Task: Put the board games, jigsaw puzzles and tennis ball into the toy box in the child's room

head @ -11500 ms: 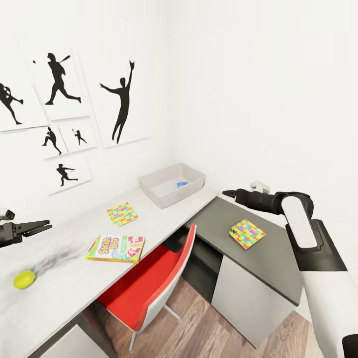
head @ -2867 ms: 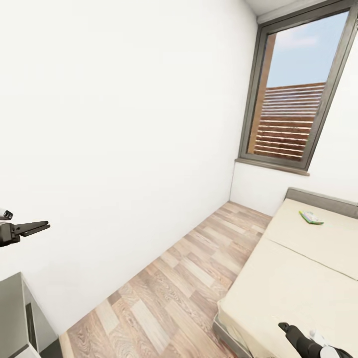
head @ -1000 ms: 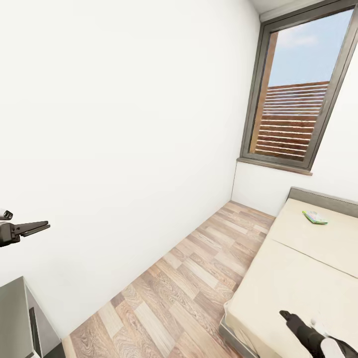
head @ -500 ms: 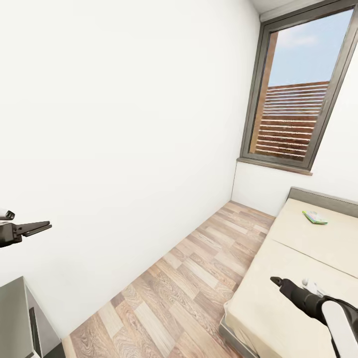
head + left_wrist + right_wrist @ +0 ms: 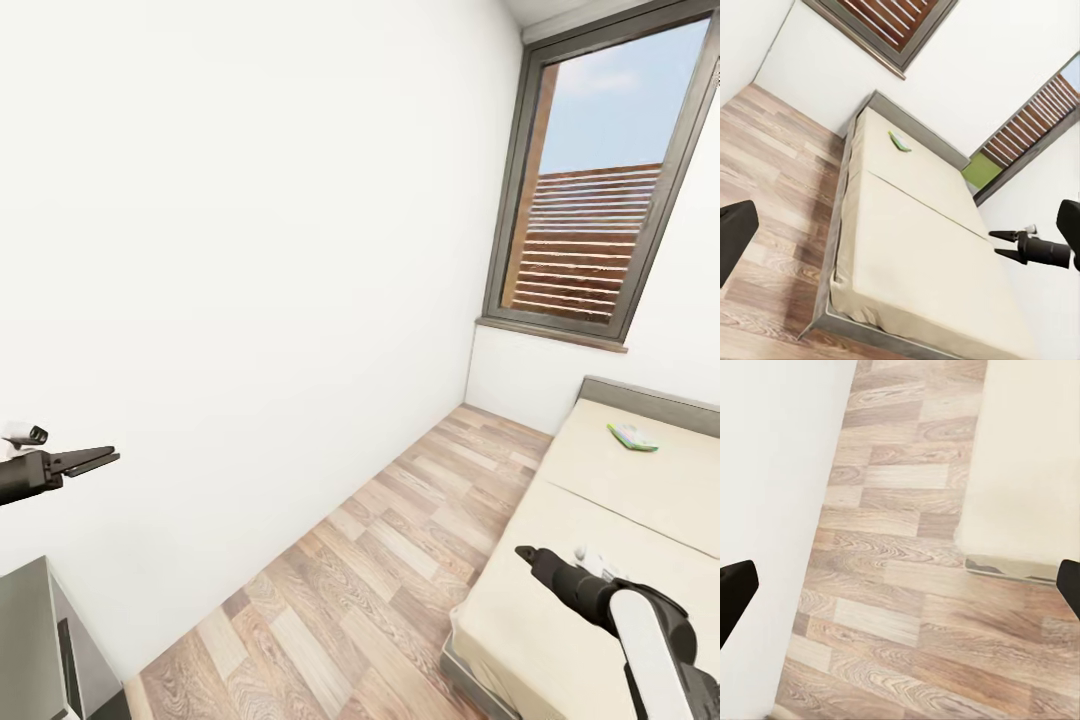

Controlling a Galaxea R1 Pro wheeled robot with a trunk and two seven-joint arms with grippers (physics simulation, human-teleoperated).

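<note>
A green-edged board game (image 5: pixel 632 437) lay far back on the bed (image 5: pixel 600 520), plank floor (image 5: pixel 380 580) open to its left. Both grippers, the left gripper (image 5: pixel 100 460) and the right gripper (image 5: pixel 1001 244), were parted and empty, the right above the mattress's near edge.

Head camera faces bed (image 5: pixel 620 500) from afar; left wrist camera shares it.

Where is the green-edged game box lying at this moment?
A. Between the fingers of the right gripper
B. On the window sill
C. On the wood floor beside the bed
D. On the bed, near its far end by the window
D: the head view shows the green-edged game box flat on the beige bed near its far end below the window, apart from the right gripper.
</note>
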